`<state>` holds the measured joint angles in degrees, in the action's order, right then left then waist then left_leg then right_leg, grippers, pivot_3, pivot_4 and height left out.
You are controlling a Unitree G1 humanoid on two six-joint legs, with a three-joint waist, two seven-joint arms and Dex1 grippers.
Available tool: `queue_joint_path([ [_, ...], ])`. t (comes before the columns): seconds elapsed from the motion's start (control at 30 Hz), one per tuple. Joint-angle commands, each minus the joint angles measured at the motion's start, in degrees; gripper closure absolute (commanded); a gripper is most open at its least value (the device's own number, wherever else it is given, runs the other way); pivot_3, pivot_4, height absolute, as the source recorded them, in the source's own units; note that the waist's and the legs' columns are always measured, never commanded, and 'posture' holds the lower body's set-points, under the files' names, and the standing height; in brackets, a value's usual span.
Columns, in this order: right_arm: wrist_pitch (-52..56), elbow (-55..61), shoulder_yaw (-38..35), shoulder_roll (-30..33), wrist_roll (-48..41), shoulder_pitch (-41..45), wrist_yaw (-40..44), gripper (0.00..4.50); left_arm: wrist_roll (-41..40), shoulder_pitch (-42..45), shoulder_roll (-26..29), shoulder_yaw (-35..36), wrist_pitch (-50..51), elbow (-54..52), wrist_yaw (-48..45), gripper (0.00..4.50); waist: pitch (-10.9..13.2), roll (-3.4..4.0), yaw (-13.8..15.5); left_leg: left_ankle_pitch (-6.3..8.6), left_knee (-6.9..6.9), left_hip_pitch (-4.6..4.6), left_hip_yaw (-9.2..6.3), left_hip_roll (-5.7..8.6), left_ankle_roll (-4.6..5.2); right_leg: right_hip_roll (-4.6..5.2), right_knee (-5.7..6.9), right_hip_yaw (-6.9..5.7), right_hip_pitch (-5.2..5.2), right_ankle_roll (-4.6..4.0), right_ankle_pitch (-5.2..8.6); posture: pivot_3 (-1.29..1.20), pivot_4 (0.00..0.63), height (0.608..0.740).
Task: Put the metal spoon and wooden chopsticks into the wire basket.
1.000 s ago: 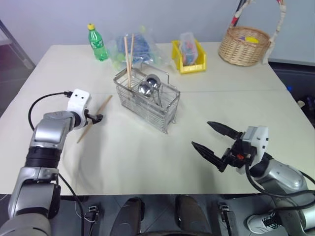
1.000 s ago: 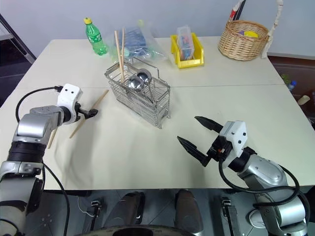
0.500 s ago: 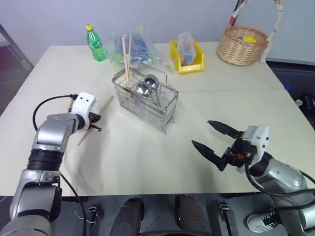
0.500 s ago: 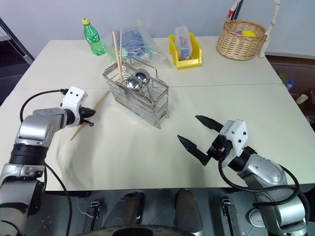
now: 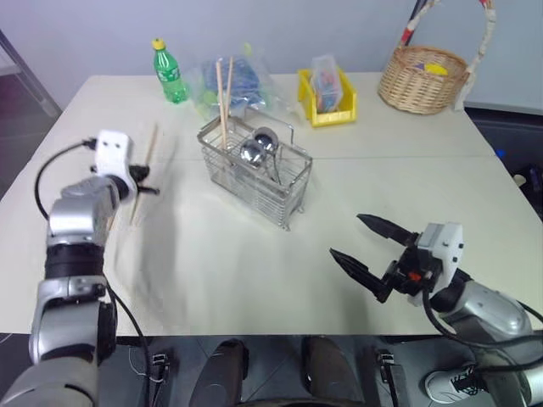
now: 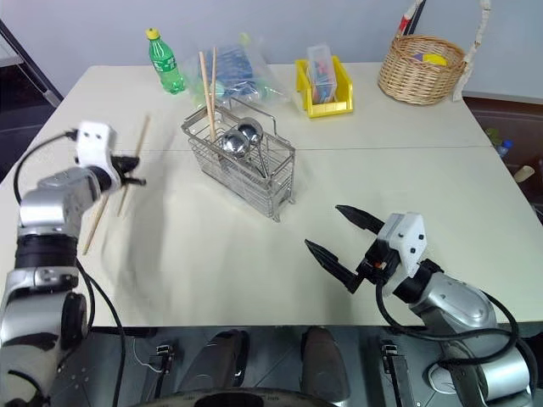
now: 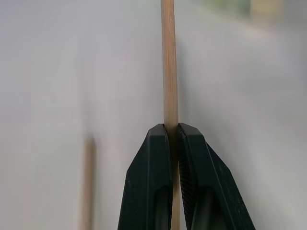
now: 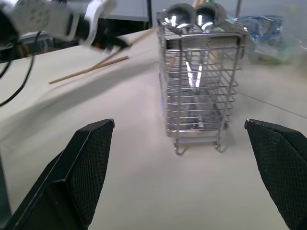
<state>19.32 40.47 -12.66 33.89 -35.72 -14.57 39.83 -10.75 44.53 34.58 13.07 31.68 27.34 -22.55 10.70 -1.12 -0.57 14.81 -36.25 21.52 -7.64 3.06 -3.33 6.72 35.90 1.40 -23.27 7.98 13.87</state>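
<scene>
My left gripper is shut on one of the wooden chopsticks and holds it off the table, steeply tilted, left of the wire basket. A second loose chopstick lies on the table below that hand. Two more chopsticks stand in the basket's far end, beside two shiny metal spoons with their bowls up. My right gripper is open with nothing in it, hovering near the table's front edge, right of the basket; the basket faces it in the right wrist view.
At the back of the table stand a green bottle, a crumpled plastic bag, a yellow bin and a round wicker basket. Bare tabletop lies between the basket and the front edge.
My left gripper closed on the chopstick and lifted it off the table, up and toward the left edge; the stick now stands steeper. The right arm has not moved.
</scene>
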Motion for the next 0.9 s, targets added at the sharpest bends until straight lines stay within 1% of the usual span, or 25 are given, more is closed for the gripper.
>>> queue_joint_path([
  [0.03,-1.6,2.8,-3.0,1.0,-1.5,-1.0,1.4,0.0,-1.5,4.3,0.8,2.0,-8.9,4.4,-3.4,4.47,0.0,0.0,0.0,0.0,0.0,0.0,0.0,0.0,0.0,0.0,0.0,0.0,0.01,0.0,0.0,0.0,0.15,0.74],
  [0.17,-2.2,4.2,-2.8,1.2,-1.3,-2.1,1.8,0.0,-4.8,9.4,0.1,3.9,-17.6,8.9,-9.2,4.47,0.0,-0.02,-0.3,0.0,0.02,-0.02,0.01,-0.01,0.0,-0.01,0.01,0.0,0.0,0.0,0.0,0.0,0.15,0.74],
  [0.23,-2.4,4.6,-2.4,0.7,-1.0,-2.4,1.4,0.0,-8.4,11.7,-0.3,5.2,-18.6,8.8,-13.6,4.47,0.1,-0.14,-0.2,0.0,0.01,-0.01,0.01,-0.01,0.0,-0.02,0.02,0.0,-0.01,0.0,0.0,0.0,0.15,0.74],
  [0.37,-3.4,4.5,-1.6,-0.1,0.1,-3.0,0.9,0.0,-15.4,15.1,-1.3,7.0,-17.1,5.2,-21.4,4.47,0.1,-0.2,-0.3,0.0,0.0,0.01,0.01,-0.01,0.0,-0.01,0.0,-0.01,0.0,0.0,0.0,0.0,0.15,0.74],
  [0.47,-4.1,4.2,-0.9,-0.8,1.0,-3.2,0.5,0.0,-19.9,17.2,-1.7,7.6,-14.0,2.8,-24.8,4.47,0.1,-0.2,-0.3,0.0,0.0,0.0,0.01,-0.01,0.0,-0.01,0.01,-0.01,0.0,0.0,0.0,0.0,0.15,0.74],
  [0.6,-4.9,3.6,0.0,-1.5,2.0,-2.9,0.3,0.0,-25.2,18.8,-4.0,9.2,-11.7,0.7,-26.4,4.47,0.1,-0.19,-0.3,0.0,-0.01,-0.02,0.01,-0.01,0.0,-0.01,0.02,-0.01,0.03,0.01,0.0,0.0,0.15,0.74],
  [0.67,-5.4,2.9,0.6,-1.9,2.6,-2.1,0.1,0.0,-26.6,19.0,-5.7,9.1,-11.1,0.3,-26.5,4.47,0.1,-0.2,-0.4,0.0,-0.01,-0.04,0.01,-0.01,0.0,-0.01,0.03,0.0,0.04,0.01,0.0,0.0,0.15,0.74],
  [0.8,-6.8,1.1,2.1,-2.3,4.5,0.6,0.0,0.0,-26.6,18.9,-9.1,7.9,-12.4,0.7,-26.6,4.47,0.1,-0.2,-0.3,0.0,-0.05,-0.03,0.01,0.0,0.0,-0.01,0.04,0.0,0.05,0.01,0.0,0.0,0.15,0.74],
  [0.9,-7.6,-0.9,3.0,-3.1,5.6,3.3,-0.9,0.0,-24.7,18.6,-11.6,7.1,-16.0,3.2,-26.4,4.47,0.1,-0.2,-0.4,0.0,-0.05,-0.03,0.01,-0.01,0.0,-0.02,0.04,0.0,0.05,0.01,0.0,0.0,0.15,0.74],
])
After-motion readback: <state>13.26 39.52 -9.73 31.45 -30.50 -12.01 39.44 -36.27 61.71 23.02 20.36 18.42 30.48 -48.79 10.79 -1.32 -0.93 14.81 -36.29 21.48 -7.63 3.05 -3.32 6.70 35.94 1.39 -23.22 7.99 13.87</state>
